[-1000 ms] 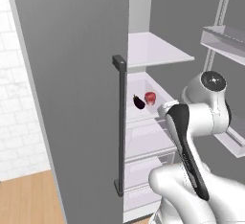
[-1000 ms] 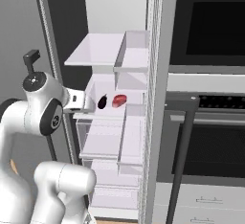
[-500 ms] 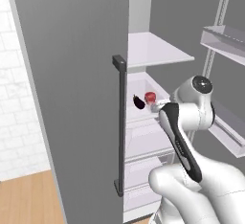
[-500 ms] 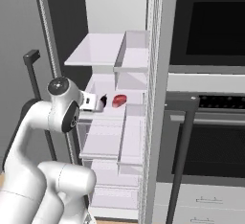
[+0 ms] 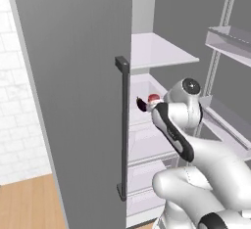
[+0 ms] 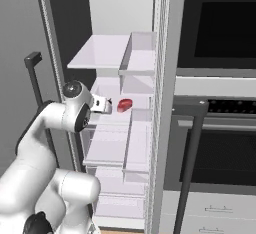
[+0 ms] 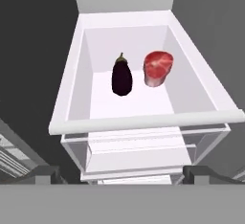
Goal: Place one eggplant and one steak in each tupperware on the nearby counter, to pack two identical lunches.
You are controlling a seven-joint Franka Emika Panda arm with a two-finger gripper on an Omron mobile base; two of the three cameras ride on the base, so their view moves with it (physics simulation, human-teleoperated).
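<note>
White shelves fill the open fridge (image 5: 162,52) in the left base view's centre, the two-finger gripper (image 5: 147,106) reaching in. Right base view: red raw steak (image 6: 124,105) mid-frame. Hand view — glossy dark-purple eggplant (image 7: 121,76) beside the steak (image 7: 157,68), apart, upper centre, in a clear bin (image 7: 143,121); jaws spread wide, empty. Best descend centred over one item.

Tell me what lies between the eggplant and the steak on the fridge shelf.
Nothing: in the hand view a bare strip of white shelf floor separates the eggplant from the steak; they lie side by side, apart.
</note>
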